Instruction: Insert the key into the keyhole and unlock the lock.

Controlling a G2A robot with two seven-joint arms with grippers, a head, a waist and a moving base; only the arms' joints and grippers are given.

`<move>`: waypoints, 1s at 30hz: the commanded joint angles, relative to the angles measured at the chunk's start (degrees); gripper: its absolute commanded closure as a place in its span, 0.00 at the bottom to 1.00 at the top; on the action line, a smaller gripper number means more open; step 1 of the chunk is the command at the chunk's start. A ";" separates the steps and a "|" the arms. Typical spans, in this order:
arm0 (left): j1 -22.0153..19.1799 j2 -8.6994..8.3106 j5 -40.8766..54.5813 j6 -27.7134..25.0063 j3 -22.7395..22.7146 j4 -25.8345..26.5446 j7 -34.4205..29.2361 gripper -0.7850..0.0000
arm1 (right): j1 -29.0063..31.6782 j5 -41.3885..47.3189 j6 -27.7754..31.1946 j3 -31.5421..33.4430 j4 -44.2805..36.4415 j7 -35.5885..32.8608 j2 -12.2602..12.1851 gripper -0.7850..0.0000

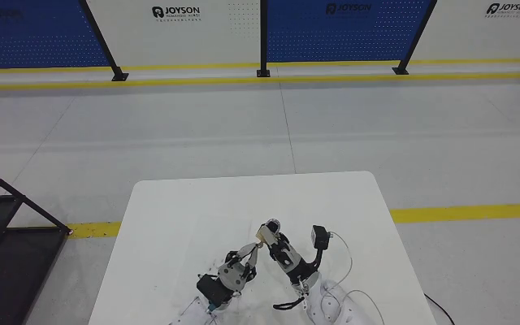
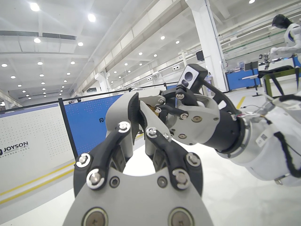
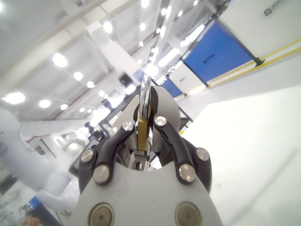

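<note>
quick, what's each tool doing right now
left tool: closed; what it holds cannot be told
right tool: closed on the lock

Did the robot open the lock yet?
Not that I can see. Done: the right end effector grips the brass lock, lifted above the table. In hand: the left end effector, shut, is close beside it; I can't tell if the key is in. Left: turning the key to unlock it.

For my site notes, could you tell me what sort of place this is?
Probably an industrial robot test hall: blue fence panels, yellow floor lines, another humanoid robot.
</note>
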State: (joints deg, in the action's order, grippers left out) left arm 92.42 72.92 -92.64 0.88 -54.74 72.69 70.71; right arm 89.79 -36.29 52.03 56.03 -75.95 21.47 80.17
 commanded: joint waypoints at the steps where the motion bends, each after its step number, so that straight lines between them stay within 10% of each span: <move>1: 0.01 0.01 0.33 -0.22 0.00 0.04 0.07 1.00 | 0.01 0.00 0.00 0.01 -0.02 -0.03 0.00 1.00; 4: 0.13 0.02 1.69 -1.45 -0.09 0.32 0.54 0.93 | 0.04 0.00 0.02 0.05 -0.03 -0.06 0.01 1.00; 5: 0.20 0.02 2.36 -1.93 -0.18 0.45 0.79 0.69 | 0.05 0.01 -0.03 0.13 -0.07 0.07 0.01 1.00; 7: 0.43 -0.02 3.84 -3.51 -0.37 0.67 1.27 0.62 | 0.12 -0.08 -0.20 0.33 -0.18 0.63 0.03 1.00; 9: 0.67 -0.13 4.87 -5.43 -0.62 0.83 1.44 0.29 | 0.20 -0.43 -0.28 0.40 -0.25 0.99 0.05 1.00; 30: 1.81 -0.73 13.40 -22.13 0.22 1.20 -9.16 0.64 | 0.25 -3.16 -1.78 0.08 -0.06 4.40 0.54 1.00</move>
State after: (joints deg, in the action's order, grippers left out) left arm 94.24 72.19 -79.54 -21.08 -54.52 73.88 61.81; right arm 90.04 -39.40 50.28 56.09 -76.03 25.83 80.71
